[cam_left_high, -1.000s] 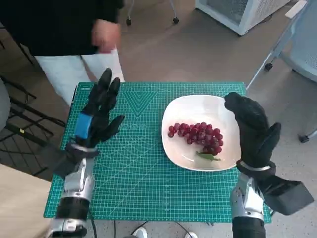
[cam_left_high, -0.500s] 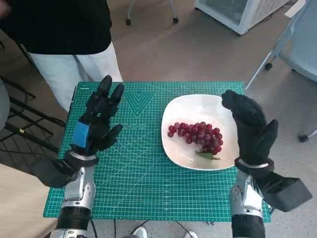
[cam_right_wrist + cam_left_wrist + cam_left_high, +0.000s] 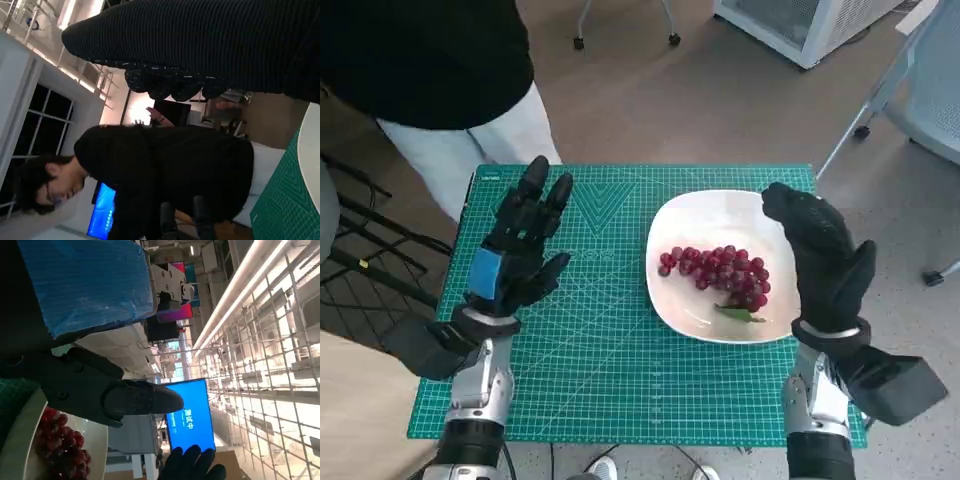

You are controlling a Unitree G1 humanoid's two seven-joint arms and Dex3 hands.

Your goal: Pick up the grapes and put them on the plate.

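A bunch of red grapes (image 3: 718, 273) with a green leaf lies on the white plate (image 3: 710, 215) at the right of the green mat. The left wrist view also catches the grapes (image 3: 60, 445) and the plate (image 3: 22, 440). My right hand (image 3: 820, 255), in its black glove, is raised over the plate's right edge, fingers apart, holding nothing. My left hand (image 3: 515, 250) is raised over the mat's left part, fingers spread and empty, well clear of the plate. In its own wrist view the left hand (image 3: 90, 385) points away with nothing in it.
The green cutting mat (image 3: 600, 340) covers the small table. A person in a black top and white trousers (image 3: 460, 110) stands at the table's far left corner and shows in the right wrist view (image 3: 165, 170). Chair legs and a white cabinet stand on the floor beyond.
Both hands have stayed raised and shifted only slightly; the right one edged a little to the left. The person behind the table drew a hand back out of view.
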